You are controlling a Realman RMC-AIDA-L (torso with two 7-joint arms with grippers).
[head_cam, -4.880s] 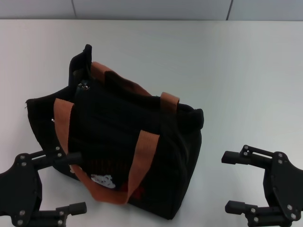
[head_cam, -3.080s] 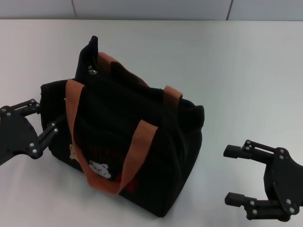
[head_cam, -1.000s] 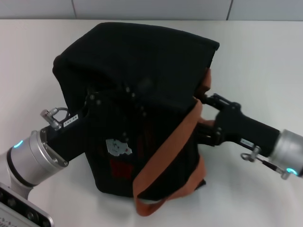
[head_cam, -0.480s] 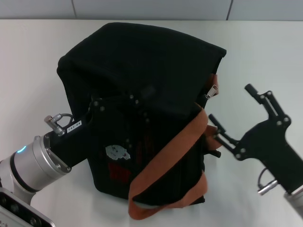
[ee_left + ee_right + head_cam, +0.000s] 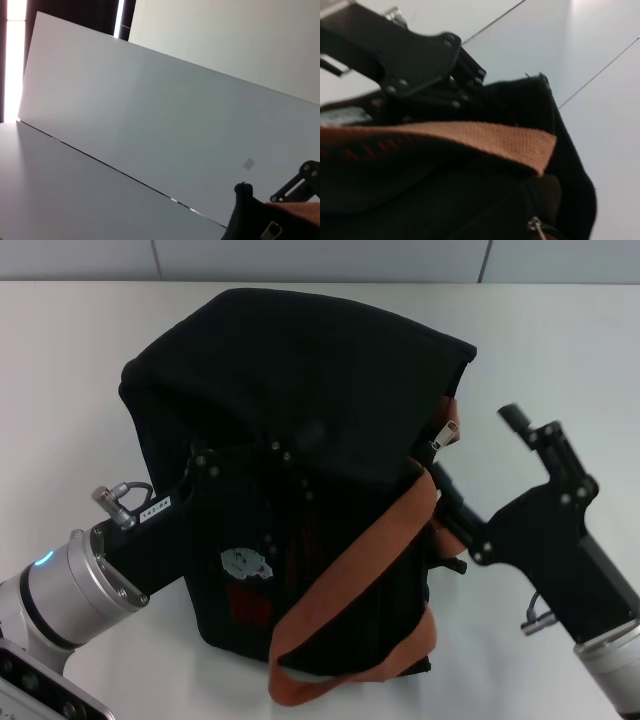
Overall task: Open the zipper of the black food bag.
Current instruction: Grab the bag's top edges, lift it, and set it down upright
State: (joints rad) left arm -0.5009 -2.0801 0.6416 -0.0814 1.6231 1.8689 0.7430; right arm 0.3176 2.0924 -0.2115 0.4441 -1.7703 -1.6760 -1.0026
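A: Head view. We log the black food bag [image 5: 300,390] tipped on its side at frame centre on the white table [image 5: 560,340]. The left gripper [image 5: 245,465] comes in from lower left and grips the bag at its printed side; its jaws are nearly closed.

B: The right gripper [image 5: 480,475] sits at centre right with its fingers spread wide, the near finger [image 5: 450,502] beside the orange strap [image 5: 350,570], nothing held. We see the zipper [image 5: 440,438] pull at the bag's right edge.

A: Left wrist view. Mostly wall; a bag corner and a metal pull at lower right.

B: Right wrist view. We note strap across the middle, the left gripper at upper left against the bag, the pull at the bottom edge.
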